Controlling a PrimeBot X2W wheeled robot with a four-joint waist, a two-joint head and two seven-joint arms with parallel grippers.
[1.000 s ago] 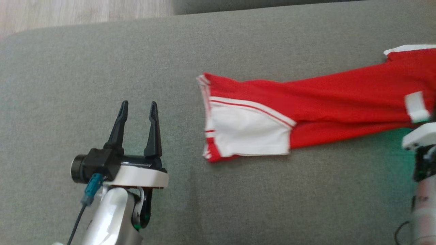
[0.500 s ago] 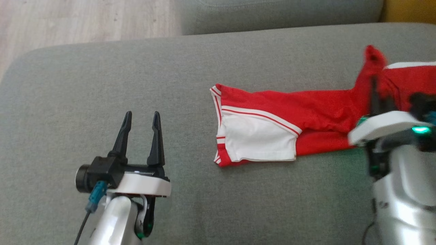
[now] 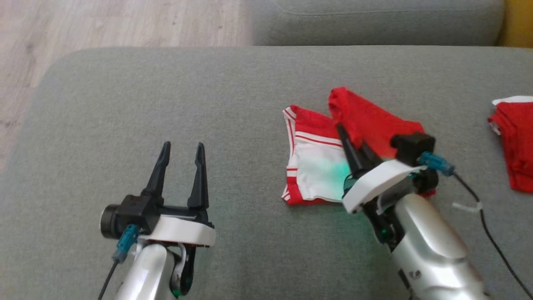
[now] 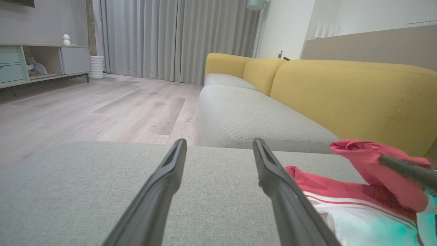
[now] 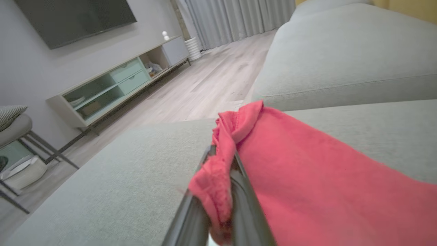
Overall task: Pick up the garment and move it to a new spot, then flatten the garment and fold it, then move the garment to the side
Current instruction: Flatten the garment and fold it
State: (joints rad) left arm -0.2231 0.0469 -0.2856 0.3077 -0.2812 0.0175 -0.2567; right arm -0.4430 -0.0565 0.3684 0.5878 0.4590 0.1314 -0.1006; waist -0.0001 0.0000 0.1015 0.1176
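Red garment (image 3: 320, 166) with a white panel and thin red-and-white stripes, plain grey seat cushion (image 3: 166, 104), mustard-yellow backrest (image 4: 341, 92), pale wood-grain floor (image 3: 104, 21), grey curtains (image 4: 170, 34)

Head looks down; low wrist cameras share the garment (image 3: 374, 123).

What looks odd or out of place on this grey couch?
The red garment is not flat: the right tool is shut on one red end, held up and doubled over its white panel. The green tint there seems to be the tool's own light. No tear or spill shows.
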